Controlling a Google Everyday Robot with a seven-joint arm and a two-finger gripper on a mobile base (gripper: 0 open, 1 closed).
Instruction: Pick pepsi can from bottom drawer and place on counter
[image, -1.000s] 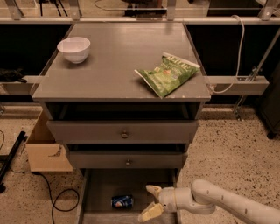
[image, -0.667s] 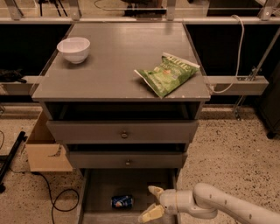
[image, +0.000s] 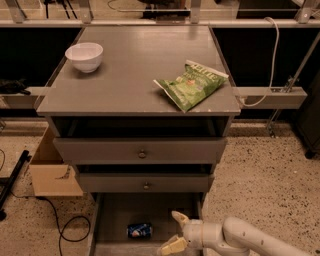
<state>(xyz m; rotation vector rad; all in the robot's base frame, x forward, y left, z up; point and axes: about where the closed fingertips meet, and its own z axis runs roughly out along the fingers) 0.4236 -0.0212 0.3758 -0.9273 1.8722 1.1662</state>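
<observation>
The grey counter carried a white bowl and a chip bag. The arm reached in low from the right, its gripper over the open bottom drawer, fingers spread apart and empty. The pepsi can lay on its side just left of them, long axis left-right. Both sat much as a second before.

White, rounded arm ending in a two-finger gripper

The arm is a smooth off-white tube with a bulging joint behind the wrist. The gripper sits at the bottom edge of the view, right of centre, its two pale yellowish, tapered fingers spread apart.
</observation>
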